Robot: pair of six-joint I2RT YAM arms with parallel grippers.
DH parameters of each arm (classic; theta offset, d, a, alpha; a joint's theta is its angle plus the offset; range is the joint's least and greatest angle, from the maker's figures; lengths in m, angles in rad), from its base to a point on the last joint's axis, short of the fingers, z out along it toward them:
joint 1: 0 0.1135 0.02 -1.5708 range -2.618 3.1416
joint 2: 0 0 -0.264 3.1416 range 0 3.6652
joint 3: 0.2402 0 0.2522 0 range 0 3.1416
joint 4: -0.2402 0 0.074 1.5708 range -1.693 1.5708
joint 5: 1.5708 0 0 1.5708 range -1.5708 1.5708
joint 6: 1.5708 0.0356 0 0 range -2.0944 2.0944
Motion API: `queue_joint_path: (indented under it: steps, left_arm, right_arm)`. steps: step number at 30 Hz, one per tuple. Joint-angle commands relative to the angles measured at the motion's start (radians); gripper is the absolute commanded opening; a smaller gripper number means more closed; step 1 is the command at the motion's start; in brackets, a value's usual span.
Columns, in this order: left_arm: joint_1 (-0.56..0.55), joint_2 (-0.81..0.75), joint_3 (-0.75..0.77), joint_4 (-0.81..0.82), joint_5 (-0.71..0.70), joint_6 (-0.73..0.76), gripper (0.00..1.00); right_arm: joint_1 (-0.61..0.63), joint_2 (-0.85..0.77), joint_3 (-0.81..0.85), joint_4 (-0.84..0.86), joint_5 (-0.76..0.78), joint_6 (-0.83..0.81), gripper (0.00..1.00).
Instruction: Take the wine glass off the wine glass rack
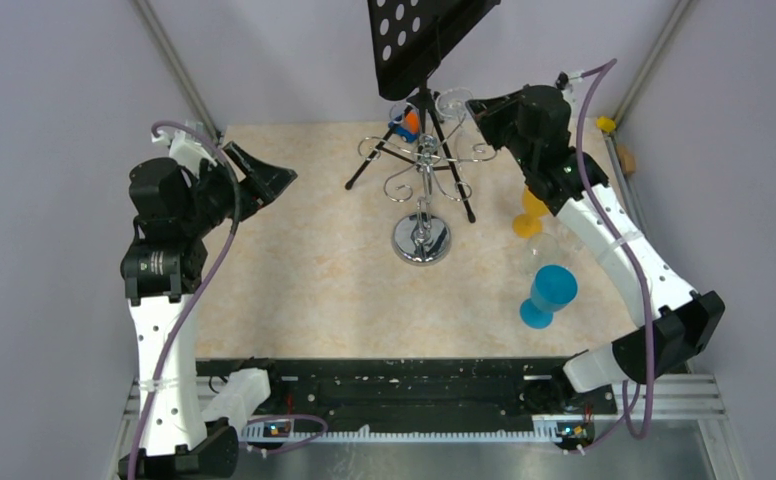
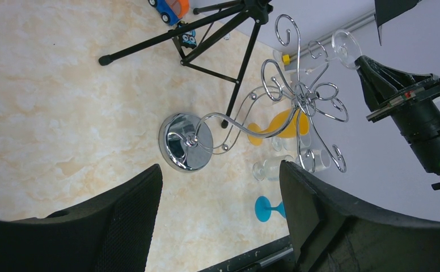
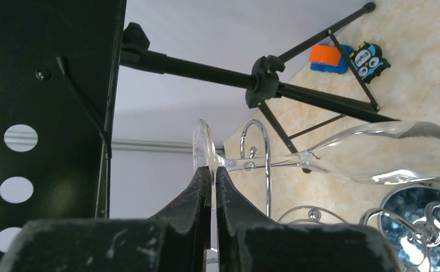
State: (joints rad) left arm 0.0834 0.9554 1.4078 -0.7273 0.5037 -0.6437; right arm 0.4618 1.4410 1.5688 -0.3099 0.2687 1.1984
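The chrome wine glass rack [image 1: 427,160] stands mid-table on its round mirrored base [image 1: 421,240]. In the right wrist view a clear wine glass [image 3: 385,152] lies sideways, and its stem crosses a chrome loop of the rack [image 3: 256,156]. My right gripper [image 3: 212,170] is shut on the rim of the glass's round foot [image 3: 202,141]. From above, that gripper [image 1: 479,106] sits at the rack's upper right arms. The left wrist view shows the rack [image 2: 300,100], the glass's foot [image 2: 345,45] and my right gripper [image 2: 371,67]. My left gripper [image 2: 220,170] [image 1: 264,176] is open and holds nothing, far left of the rack.
A black tripod stand [image 1: 419,140] with a perforated plate [image 1: 424,35] stands just behind the rack. A blue and orange toy [image 1: 405,125] lies under it. An orange glass [image 1: 529,215], a blue glass [image 1: 547,295] and clear glasses [image 2: 269,169] stand on the table's right side.
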Motion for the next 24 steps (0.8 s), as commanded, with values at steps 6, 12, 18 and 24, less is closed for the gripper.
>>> queue_joint_path:
  steps: [6, 12, 18, 24]
  left_arm:
    - [-0.001, -0.019, 0.011, 0.012, 0.000, 0.006, 0.79]
    - [-0.001, -0.027, 0.007, 0.009, -0.004, 0.006, 0.79]
    - [-0.001, -0.029, 0.006, 0.008, -0.007, 0.005, 0.79]
    - [0.000, -0.026, 0.005, 0.008, -0.008, 0.006, 0.79]
  right_arm:
    - [-0.006, -0.038, 0.010, 0.076, -0.153, 0.070, 0.00]
    - [-0.003, 0.006, 0.004, 0.131, -0.182, 0.084, 0.00]
    - [0.003, 0.073, 0.056, 0.146, -0.180, 0.067, 0.00]
    - [0.010, 0.113, 0.091, 0.195, -0.124, 0.013, 0.00]
